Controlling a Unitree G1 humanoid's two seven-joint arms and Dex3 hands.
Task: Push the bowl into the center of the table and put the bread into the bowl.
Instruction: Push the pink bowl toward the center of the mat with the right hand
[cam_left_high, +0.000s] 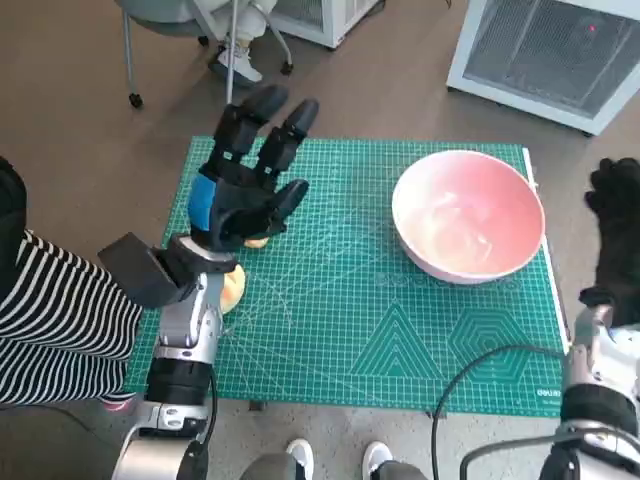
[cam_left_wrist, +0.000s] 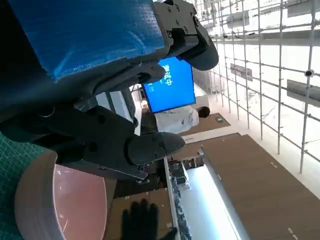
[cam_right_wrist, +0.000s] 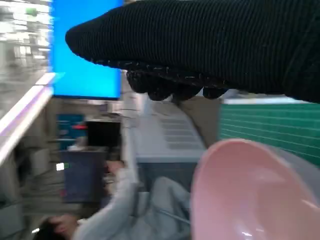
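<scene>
Pink bowl sits just inboard of the open, empty right hand; left hand, also open, hovers beyond, over the bread.

Your left hand is black, built of chunky moulded segments with rounded fingertips, and a patch of blue tape covers its back (up close in the left wrist view the tape looks wrinkled and glossy). Behind it a black box-shaped module juts from the wrist. Your left forearm is pale silver-grey, ringed by a black band lower down. Your right hand wears a black knitted glove, its ribbed weave plain in the right wrist view. Your right forearm is the same pale grey, with a black cable looping off it.
</scene>
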